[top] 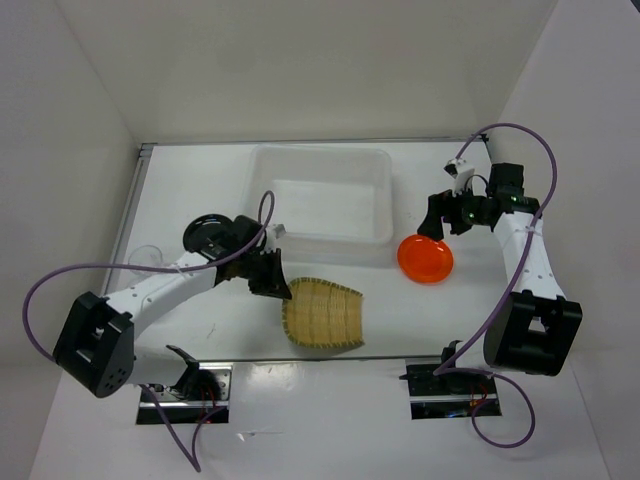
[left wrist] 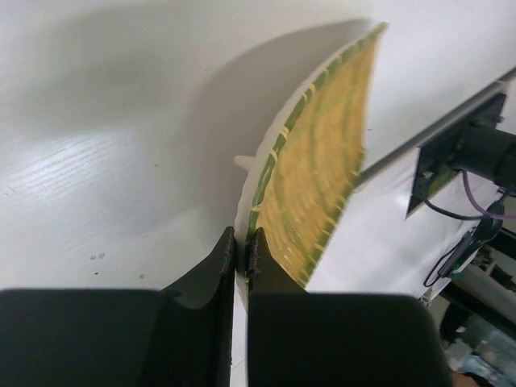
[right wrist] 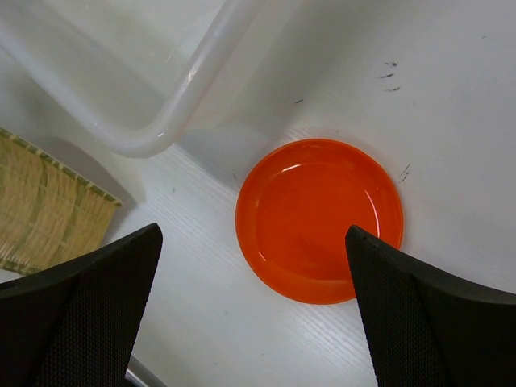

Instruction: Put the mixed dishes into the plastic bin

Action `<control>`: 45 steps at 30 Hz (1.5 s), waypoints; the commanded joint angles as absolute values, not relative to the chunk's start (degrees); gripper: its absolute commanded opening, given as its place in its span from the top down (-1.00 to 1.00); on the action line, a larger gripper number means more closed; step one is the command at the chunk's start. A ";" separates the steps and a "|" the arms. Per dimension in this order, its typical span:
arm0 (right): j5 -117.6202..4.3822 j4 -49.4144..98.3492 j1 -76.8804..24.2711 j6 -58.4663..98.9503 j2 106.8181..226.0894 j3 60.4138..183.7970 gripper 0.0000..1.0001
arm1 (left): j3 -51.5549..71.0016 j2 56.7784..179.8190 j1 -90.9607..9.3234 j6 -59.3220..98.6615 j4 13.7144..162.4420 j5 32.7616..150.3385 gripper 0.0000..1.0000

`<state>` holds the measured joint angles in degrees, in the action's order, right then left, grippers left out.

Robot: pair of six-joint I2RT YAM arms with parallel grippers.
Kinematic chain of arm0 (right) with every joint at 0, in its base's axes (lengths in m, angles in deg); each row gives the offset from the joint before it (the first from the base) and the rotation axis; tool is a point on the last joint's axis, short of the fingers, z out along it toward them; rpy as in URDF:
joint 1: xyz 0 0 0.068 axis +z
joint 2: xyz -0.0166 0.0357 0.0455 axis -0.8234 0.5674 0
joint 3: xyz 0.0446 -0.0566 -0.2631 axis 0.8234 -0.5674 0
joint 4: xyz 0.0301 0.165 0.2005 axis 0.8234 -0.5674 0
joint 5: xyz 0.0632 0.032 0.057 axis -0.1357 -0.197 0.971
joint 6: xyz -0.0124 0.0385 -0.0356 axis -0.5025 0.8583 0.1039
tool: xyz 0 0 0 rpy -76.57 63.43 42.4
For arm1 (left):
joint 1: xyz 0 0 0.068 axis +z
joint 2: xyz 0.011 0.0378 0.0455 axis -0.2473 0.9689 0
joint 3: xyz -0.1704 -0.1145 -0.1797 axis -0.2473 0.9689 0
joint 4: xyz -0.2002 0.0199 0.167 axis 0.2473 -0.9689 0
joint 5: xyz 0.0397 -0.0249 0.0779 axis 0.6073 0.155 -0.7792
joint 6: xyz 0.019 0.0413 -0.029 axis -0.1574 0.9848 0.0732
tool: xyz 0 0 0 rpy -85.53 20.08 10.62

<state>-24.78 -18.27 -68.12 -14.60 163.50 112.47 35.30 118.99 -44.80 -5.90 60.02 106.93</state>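
The tan woven bamboo tray (top: 323, 313) lies in front of the plastic bin (top: 320, 195). My left gripper (top: 272, 277) is shut on the tray's left rim. In the left wrist view the fingers (left wrist: 260, 246) pinch the rim, and the tray (left wrist: 318, 161) stands tilted and casts a shadow on the table. The orange plate (top: 425, 258) lies flat to the right of the bin. My right gripper (top: 440, 225) hangs open above the plate (right wrist: 319, 218), touching nothing. The black plate (top: 205, 232) is partly hidden behind the left arm. The clear glass cup (top: 148, 258) stands at the far left.
The bin's near corner (right wrist: 161, 81) lies close to the orange plate's upper left, and the tray's end (right wrist: 48, 210) shows at the left of that view. White walls enclose the table. The table's metal front edge (top: 330, 362) runs just below the tray.
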 commanded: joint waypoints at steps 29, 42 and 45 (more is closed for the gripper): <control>-24.36 -17.30 -68.70 -14.17 161.57 111.42 -0.98 | -18.45 133.22 -33.41 3.21 38.96 124.15 1.00; -23.30 -17.30 -68.70 -14.17 161.05 111.42 -0.98 | -39.83 154.59 -25.66 5.67 37.28 119.33 1.00; -23.30 -17.30 -68.70 -14.17 161.05 111.42 -0.98 | -41.15 157.76 -25.66 6.20 37.90 116.00 1.00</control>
<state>-24.36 -18.14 -68.45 -14.52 163.26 111.64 -37.94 156.19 -25.50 4.68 36.92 117.37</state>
